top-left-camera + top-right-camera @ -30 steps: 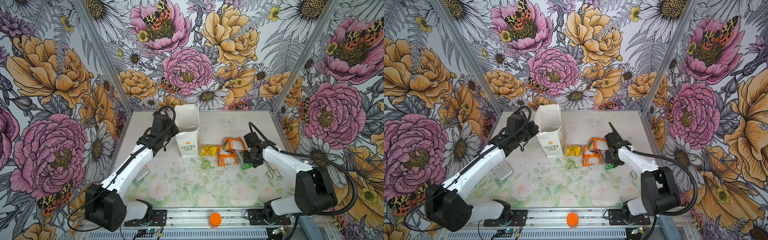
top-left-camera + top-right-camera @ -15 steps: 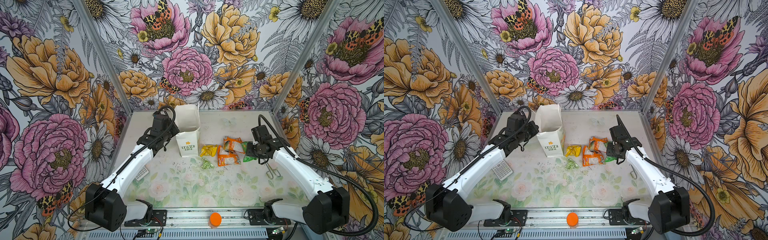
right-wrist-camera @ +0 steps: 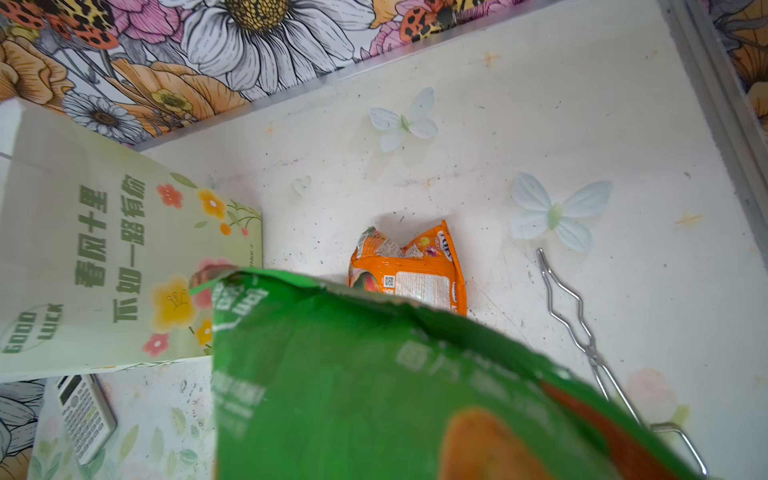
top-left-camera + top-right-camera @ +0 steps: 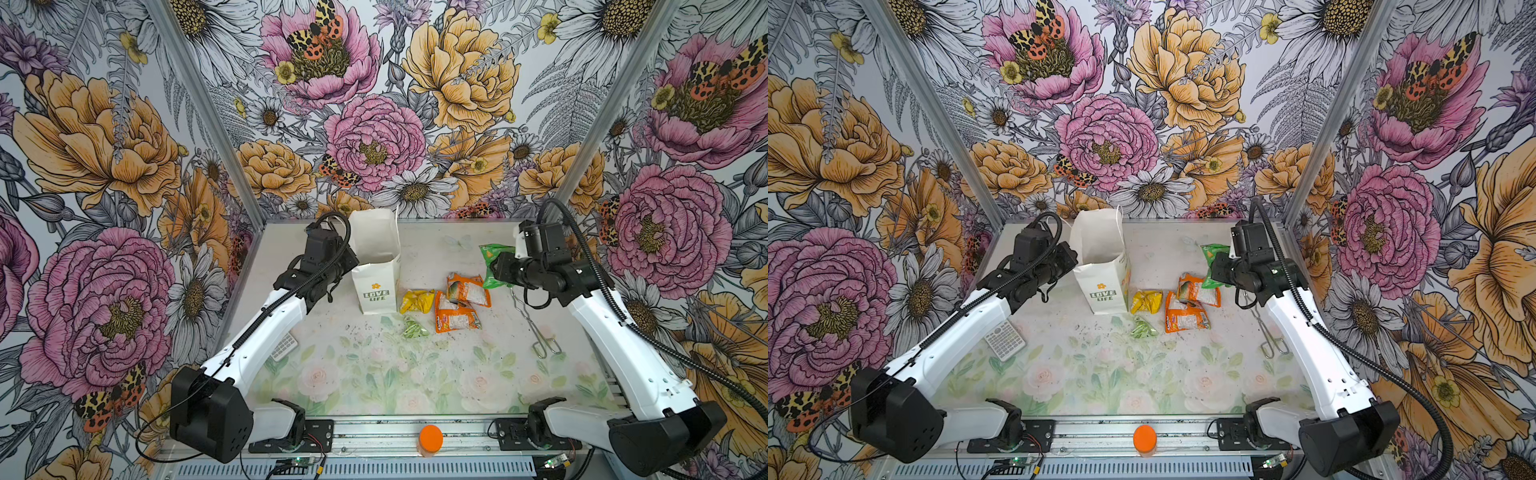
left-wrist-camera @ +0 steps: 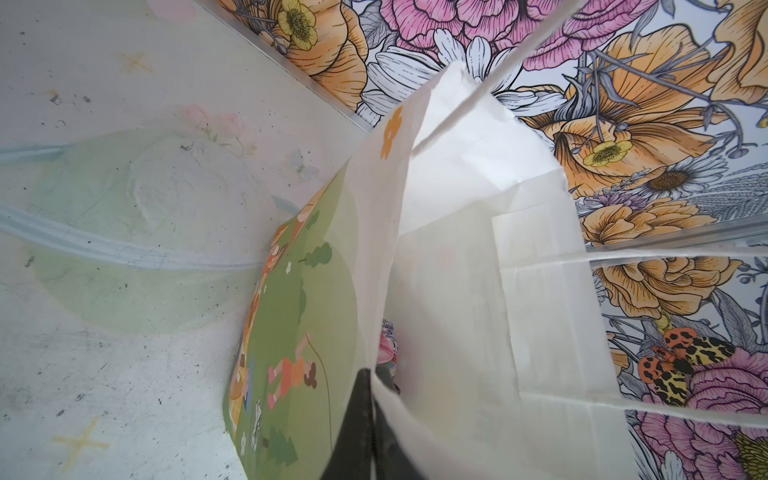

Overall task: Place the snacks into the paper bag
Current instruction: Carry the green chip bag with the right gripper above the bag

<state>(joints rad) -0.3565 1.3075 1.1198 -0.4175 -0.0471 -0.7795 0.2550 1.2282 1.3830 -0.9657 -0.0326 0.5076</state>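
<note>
Both clenched — L hand (image 5: 371, 409) on paper bag (image 4: 376, 286) rim, R hand (image 4: 495, 270) on bright green packet (image 4: 492, 253).

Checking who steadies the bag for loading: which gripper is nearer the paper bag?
Left. The left gripper pinches the rim of the paper bag; the right gripper, holding the bright green packet, is apart from it, off to its right.
</note>
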